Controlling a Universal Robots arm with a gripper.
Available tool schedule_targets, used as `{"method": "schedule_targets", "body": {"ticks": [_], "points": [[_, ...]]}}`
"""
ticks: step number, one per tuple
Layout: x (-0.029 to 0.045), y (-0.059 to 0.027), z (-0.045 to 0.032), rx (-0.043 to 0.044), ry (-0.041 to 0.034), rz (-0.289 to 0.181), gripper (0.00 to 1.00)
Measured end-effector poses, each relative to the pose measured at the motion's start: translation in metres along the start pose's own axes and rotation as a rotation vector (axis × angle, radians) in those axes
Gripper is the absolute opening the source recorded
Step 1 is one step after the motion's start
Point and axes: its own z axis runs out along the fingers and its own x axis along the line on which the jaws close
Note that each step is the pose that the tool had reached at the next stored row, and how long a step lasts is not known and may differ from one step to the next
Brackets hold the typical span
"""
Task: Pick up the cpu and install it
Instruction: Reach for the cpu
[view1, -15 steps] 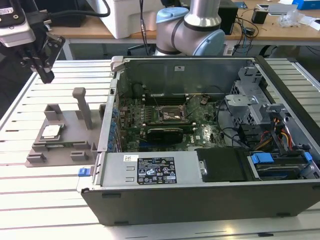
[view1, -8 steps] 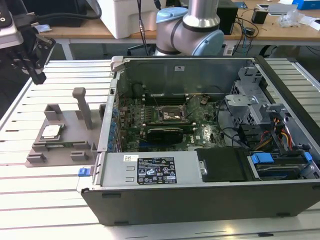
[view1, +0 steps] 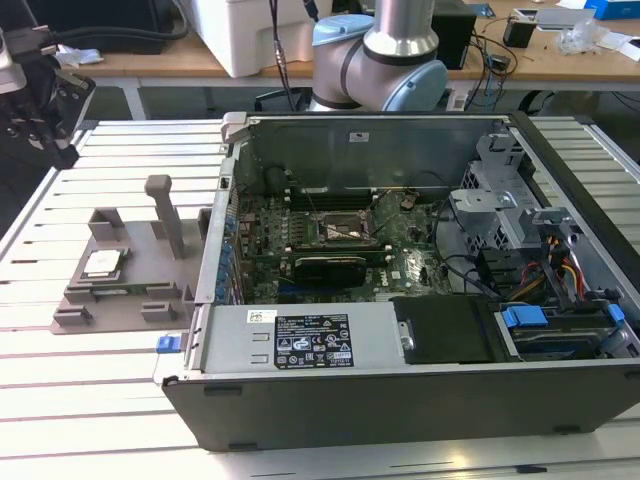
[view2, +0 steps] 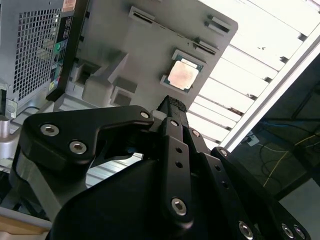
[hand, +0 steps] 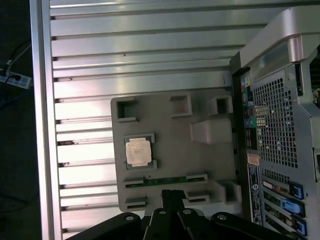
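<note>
On the tabletop (view1: 60, 400), the open computer case (view1: 400, 405) fills the middle and the exterior view's right. Just beside it, on the exterior view's left, lies a flat holder plate (view1: 140, 262). The cpu (view1: 103, 264) rests in a recess on the plate's left part, well apart from the socket (view1: 340, 230) inside the case. The arm's base (view1: 385, 50) stands behind the case, on the far side. In the first wrist view the claw (hand: 170, 193) hangs over the plate's edge, near the cpu but apart from it.

An open computer case (view1: 400, 400) fills the centre and right of the exterior view, standing on a slatted metal table (view1: 100, 400). A grey plastic tray (view1: 140, 250) lies at middle left, just beside the case.
</note>
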Motion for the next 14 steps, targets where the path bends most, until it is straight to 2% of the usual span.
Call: {"method": "schedule_targets", "body": {"ticks": [10, 14], "points": [[0.0108, -0.0008, -0.0001, 0.0, 0.0, 0.0, 0.11], [0.0198, -0.0015, -0.0004, 0.0, 0.0, 0.0, 0.11]]}}
